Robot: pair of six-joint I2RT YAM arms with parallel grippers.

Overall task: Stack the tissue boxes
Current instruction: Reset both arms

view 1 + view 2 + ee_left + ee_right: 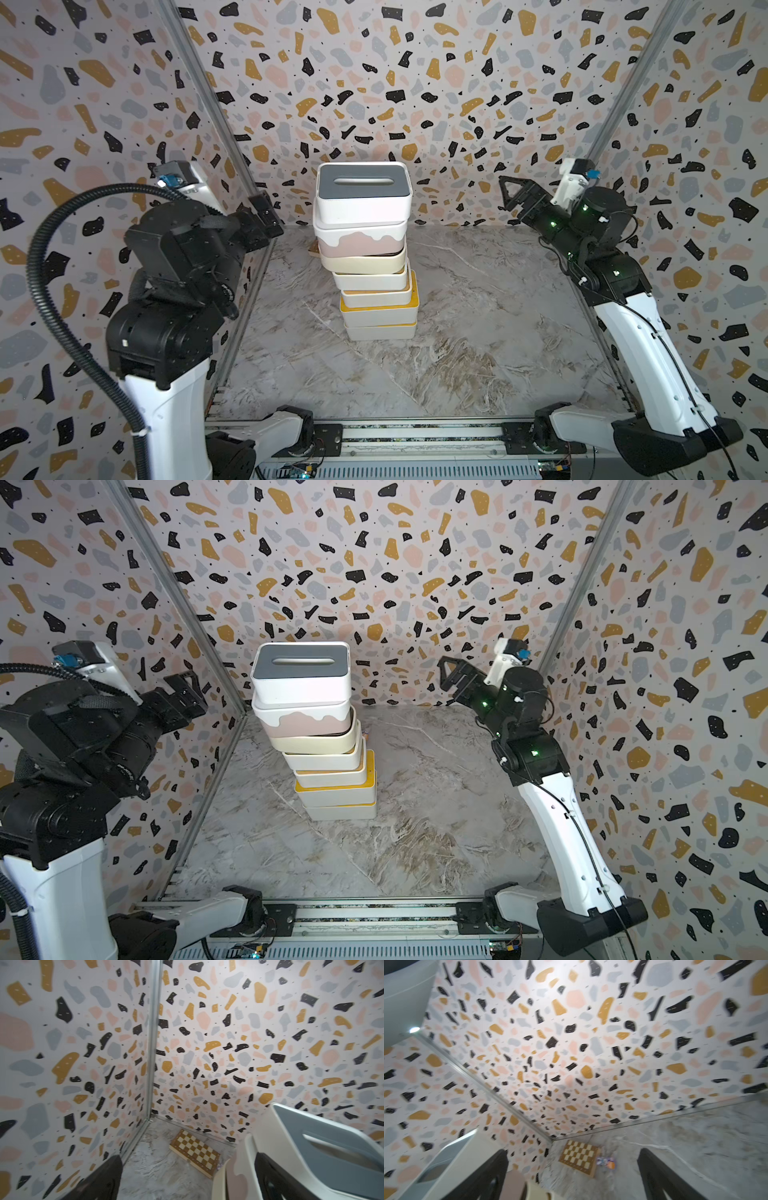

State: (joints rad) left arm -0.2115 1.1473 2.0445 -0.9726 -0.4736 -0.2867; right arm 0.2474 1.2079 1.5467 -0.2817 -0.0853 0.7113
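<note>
Tissue boxes (pixel 362 246) form one crooked tower, grey-lidded box (pixel 360 182) on top.

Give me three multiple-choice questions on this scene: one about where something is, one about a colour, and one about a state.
1. Relative to the stack, the chessboard lies:
A. on top of it
B. behind it
C. in front of it

2. The top lid is:
A. yellow
B. grey
C. pink

3. The left hand and right hand are:
A. open and empty
B. shut on boxes
C. shut and empty

Answers:
1. B, the wrist views show it lying past the stack.
2. B, both top views show a grey slotted lid.
3. A, the fingers are spread with nothing between them.
</note>
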